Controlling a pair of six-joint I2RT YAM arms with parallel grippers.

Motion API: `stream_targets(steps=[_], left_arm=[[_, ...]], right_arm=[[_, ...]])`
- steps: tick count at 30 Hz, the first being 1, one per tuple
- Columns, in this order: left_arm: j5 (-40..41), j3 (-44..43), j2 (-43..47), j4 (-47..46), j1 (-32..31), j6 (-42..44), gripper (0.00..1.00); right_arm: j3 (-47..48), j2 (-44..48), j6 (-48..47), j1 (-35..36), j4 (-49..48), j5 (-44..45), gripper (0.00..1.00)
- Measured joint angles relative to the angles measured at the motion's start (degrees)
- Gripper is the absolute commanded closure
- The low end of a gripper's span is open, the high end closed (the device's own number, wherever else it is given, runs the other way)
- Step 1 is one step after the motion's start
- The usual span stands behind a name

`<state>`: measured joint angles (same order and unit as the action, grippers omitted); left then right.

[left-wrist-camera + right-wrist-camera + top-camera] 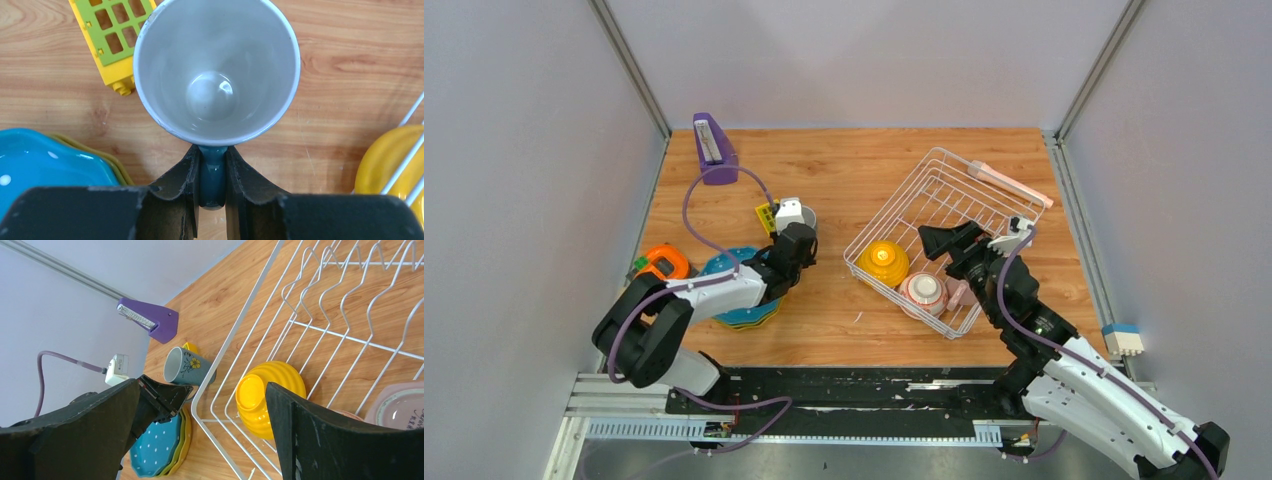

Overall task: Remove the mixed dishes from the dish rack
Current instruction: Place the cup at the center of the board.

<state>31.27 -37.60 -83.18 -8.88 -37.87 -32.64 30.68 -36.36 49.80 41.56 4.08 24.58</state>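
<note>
My left gripper (pixel 792 236) is shut on the handle of the blue mug (pixel 792 213), which is upright and white inside, left of the dish rack (pixel 879 225). In the left wrist view both fingers (pixel 187 170) pinch the dark blue handle below the mug (pixel 217 70); I cannot tell whether the mug touches the table. The stacked blue, green and yellow plates (pixel 742 300) lie under that arm. In the rack are the yellow-orange bowl (pixel 884 262), upside down, the red-rimmed cup (pixel 922 290) and the pink mug (pixel 961 293). My right gripper (pixel 949 240) is open and empty above the rack, beside the bowl (pixel 270 395).
The small yellow grid block (pixel 767 215) lies right beside the mug. An orange round gadget (pixel 664 262) sits left of the plates. A purple wedge holder (pixel 714 140) stands at the back left. A pink-white bar (pixel 1014 185) lies on the rack's far edge.
</note>
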Motion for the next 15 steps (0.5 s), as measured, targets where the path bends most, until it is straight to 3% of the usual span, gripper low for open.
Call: stream_targets(steps=[8,15], left_arm=[[0.13,-3.89,-5.25,-2.43,2.25,0.07,0.81],[-0.9,-4.2,-5.6,-1.6,2.4,0.2,0.47]], right_arm=[[-0.02,0.37,-0.24,-0.02,2.62,1.64,0.0],[4.5,-2.08,-1.97,-0.15,13.64,2.93,0.0]])
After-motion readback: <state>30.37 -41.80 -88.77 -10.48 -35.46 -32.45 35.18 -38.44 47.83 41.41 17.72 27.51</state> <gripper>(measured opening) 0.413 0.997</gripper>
